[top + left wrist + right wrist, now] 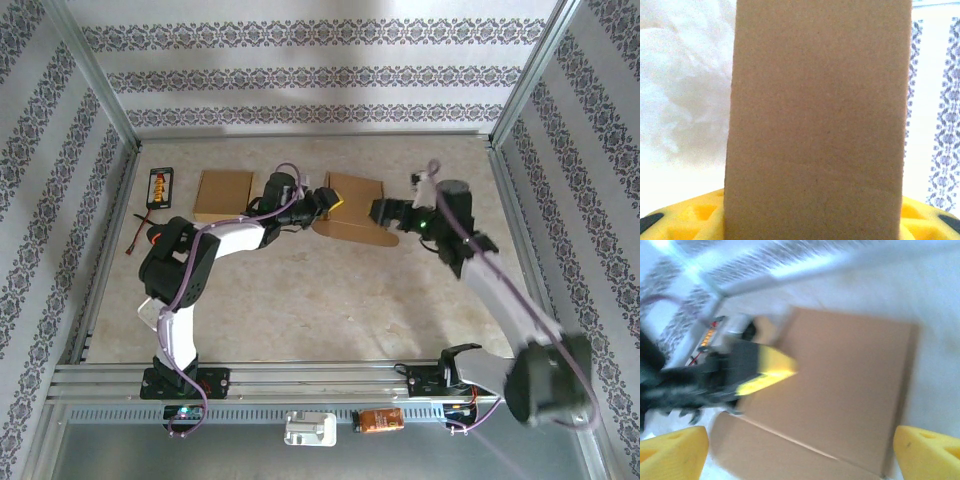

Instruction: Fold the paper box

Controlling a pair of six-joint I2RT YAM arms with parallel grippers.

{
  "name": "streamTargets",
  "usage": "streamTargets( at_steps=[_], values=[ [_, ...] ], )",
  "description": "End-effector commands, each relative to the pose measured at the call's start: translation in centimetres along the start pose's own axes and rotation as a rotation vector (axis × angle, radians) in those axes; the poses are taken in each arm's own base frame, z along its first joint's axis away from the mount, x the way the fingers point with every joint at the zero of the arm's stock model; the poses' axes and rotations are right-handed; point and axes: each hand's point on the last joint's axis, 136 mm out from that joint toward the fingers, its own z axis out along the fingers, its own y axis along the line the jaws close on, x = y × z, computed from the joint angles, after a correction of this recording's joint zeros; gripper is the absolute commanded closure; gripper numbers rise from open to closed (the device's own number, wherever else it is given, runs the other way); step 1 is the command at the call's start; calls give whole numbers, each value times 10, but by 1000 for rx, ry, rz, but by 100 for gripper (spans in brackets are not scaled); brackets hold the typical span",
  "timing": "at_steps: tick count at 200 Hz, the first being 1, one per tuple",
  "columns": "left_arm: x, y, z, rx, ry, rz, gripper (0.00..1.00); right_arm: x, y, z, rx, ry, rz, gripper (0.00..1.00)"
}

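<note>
Raised above the middle of the desk (300, 290): paper box (355, 190), plain brown card, matte, rectangular, creased flap toward the near edge; long axis hard to judge. At its left edge, left gripper (330, 200) on a bent arm reaching right; grip unclear behind card. Beside the flap, right gripper (378, 213), yellow-tipped, spread wide, empty.

Blurred. Brown paper box (850, 390) was held up off tabletop (940, 315); yellow-tipped left gripper (767, 372) met its left edge; right fingers (672, 452) stood wide apart.
</note>
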Motion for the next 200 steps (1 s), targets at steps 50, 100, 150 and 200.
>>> streamTargets(
  at_steps=[50, 100, 150, 200],
  values=[
    [-26, 32, -73, -268, -226, -251, 77, 82, 46, 33, -9, 112, -1365, 2],
    [-19, 33, -66, -184, -199, -366, 77, 61, 20, 102, 227, 150, -1532, 2],
    [-15, 31, -66, -151, -184, -415, 78, 61, 13, 141, 281, 158, -1588, 18],
    [-15, 22, -68, -112, -186, -434, 77, 62, 19, 136, 263, 139, -1572, 51]
  ],
)
